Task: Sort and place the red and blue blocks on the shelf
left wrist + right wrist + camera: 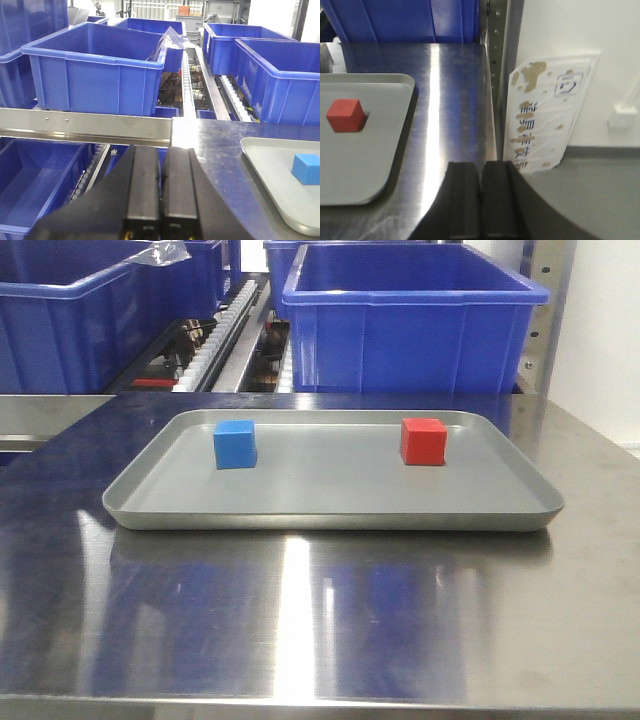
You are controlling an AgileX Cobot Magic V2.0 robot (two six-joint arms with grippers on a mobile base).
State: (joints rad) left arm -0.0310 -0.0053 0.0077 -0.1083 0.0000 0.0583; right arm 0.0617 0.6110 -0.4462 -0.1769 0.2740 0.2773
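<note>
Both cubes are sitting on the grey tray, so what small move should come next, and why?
Probably open the left gripper, ready to reach right for the small bright blue cube. Its jaws are shut and empty, left of the shallow grey tray, and that cube sits untouched on the tray's left side, nearest this arm.

grey tray [330, 480] on shiny steel tabletop [300, 620]; blue bins [410, 340] behind.

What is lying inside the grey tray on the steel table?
Two cubes stand in the grey tray: the blue block toward its left, the red block toward its right, well apart. Nothing else shows there. The tabletop under the tray is bare.
</note>
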